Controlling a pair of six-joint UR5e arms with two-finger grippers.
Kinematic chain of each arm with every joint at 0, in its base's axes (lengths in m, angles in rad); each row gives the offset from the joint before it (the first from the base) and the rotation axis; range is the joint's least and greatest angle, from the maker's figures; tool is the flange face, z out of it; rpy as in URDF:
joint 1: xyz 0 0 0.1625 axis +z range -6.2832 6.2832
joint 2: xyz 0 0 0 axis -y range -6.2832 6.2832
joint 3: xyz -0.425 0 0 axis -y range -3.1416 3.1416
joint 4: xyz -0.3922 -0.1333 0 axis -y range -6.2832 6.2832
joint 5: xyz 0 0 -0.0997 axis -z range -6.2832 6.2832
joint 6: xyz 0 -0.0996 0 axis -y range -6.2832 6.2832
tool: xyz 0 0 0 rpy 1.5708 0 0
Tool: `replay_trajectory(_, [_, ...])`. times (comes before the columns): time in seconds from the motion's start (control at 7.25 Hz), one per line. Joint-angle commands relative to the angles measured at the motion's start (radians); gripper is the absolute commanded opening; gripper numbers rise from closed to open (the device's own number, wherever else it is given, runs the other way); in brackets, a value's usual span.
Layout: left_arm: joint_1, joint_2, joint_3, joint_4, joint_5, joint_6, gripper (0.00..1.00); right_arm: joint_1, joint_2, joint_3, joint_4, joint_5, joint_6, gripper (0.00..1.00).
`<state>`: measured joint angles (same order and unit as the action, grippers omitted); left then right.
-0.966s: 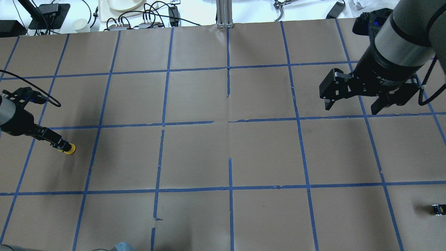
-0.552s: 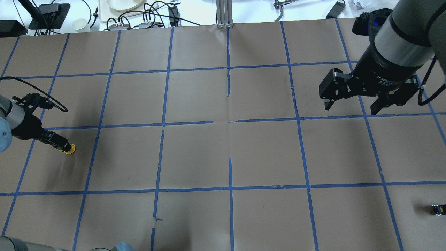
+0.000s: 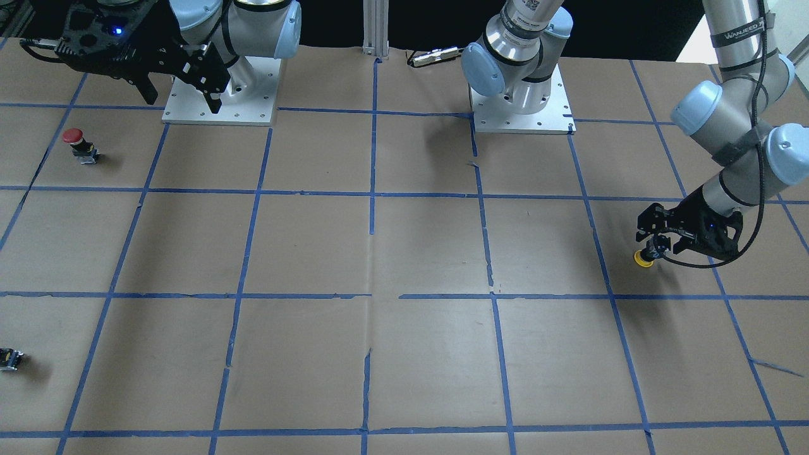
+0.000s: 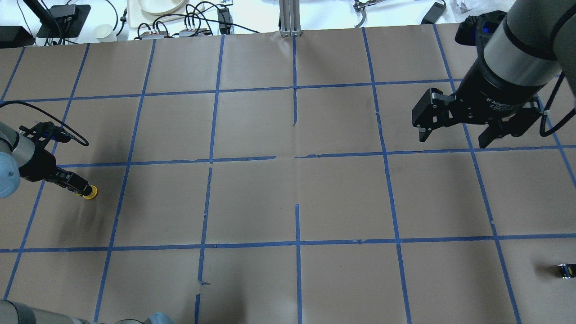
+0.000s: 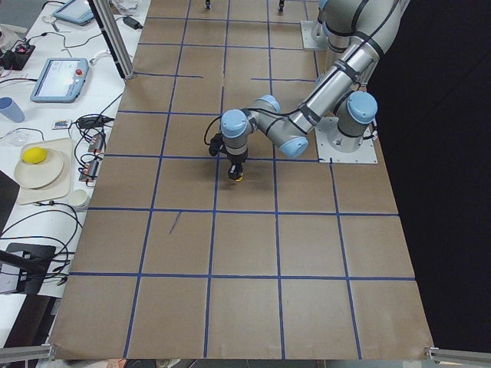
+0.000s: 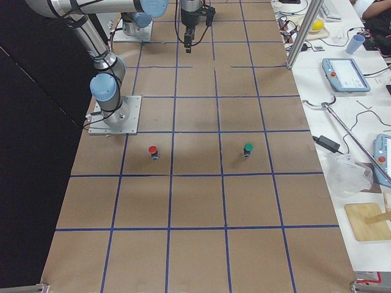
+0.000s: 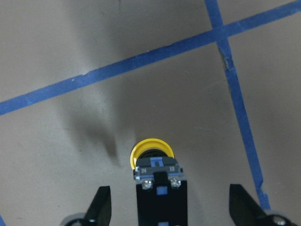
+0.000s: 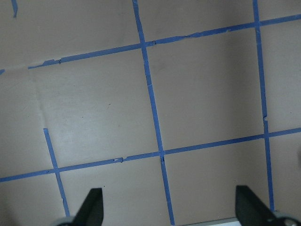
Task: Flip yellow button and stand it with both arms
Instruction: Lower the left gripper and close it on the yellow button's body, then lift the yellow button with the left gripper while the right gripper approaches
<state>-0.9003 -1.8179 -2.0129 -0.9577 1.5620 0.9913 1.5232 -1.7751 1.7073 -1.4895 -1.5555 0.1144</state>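
The left claw (image 4: 79, 188) has swung more upright over the unmoved button (image 4: 90, 193), fingers spread and gripping nothing, so a grasp looks next; the right claw (image 4: 452, 139) waits, spread, far off.

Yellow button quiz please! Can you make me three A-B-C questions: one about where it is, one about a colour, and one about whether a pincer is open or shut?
1. Where is the yellow button?
A) in a box
B) at the tip of the left pincer
C) on a shelf

2. What colour are the tape lines?
A) red
B) green
C) blue

3. The right pincer is:
A) open and empty
B) shut on a button
C) shut on a cable

Answers:
1 B: the left wrist view shows the button between the spread fingers.
2 C: every line is blue.
3 A: it is spread wide with nothing held.
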Motion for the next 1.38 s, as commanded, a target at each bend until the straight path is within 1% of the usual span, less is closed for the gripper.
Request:
replay_trajectory(0.0, [-0.002, 0.000, 0.009, 0.005, 0.001, 0.001, 0.31, 0.000, 0.000, 0.000, 0.000, 0.000, -0.001, 1.00])
replay_trajectory(0.14, [-0.003, 0.003, 0.010, 0.010, -0.005, 0.001, 0.12, 0.000, 0.000, 0.000, 0.000, 0.000, 0.001, 1.00])
replay_trajectory(0.28, [-0.005, 0.014, 0.010, 0.008, -0.008, 0.000, 0.08, 0.000, 0.000, 0.000, 0.000, 0.000, -0.002, 1.00])
replay_trajectory(0.41, [-0.017, 0.043, 0.016, 0.005, -0.010, -0.002, 0.08, 0.000, 0.002, 0.000, 0.001, 0.000, -0.002, 1.00])
replay_trajectory(0.55, [-0.029, 0.083, 0.063, -0.044, -0.031, -0.008, 0.07, 0.000, 0.005, 0.000, 0.001, 0.000, -0.004, 1.00])
replay_trajectory(0.69, [-0.049, 0.122, 0.142, -0.228, -0.166, -0.025, 0.07, -0.002, 0.003, -0.002, -0.002, 0.002, -0.005, 1.00])
replay_trajectory(0.83, [-0.084, 0.117, 0.255, -0.380, -0.277, -0.104, 0.07, -0.002, 0.005, 0.000, -0.018, 0.005, -0.002, 1.00])
replay_trajectory(0.97, [-0.168, 0.114, 0.372, -0.506, -0.369, -0.208, 0.07, -0.002, 0.006, 0.002, -0.018, 0.000, 0.005, 1.00])
replay_trajectory(1.1, [-0.290, 0.102, 0.484, -0.589, -0.413, -0.332, 0.07, -0.003, 0.009, -0.003, -0.011, 0.012, 0.013, 1.00])
replay_trajectory(1.24, [-0.437, 0.098, 0.540, -0.627, -0.494, -0.482, 0.07, -0.006, 0.025, -0.006, -0.011, 0.085, 0.068, 1.00])
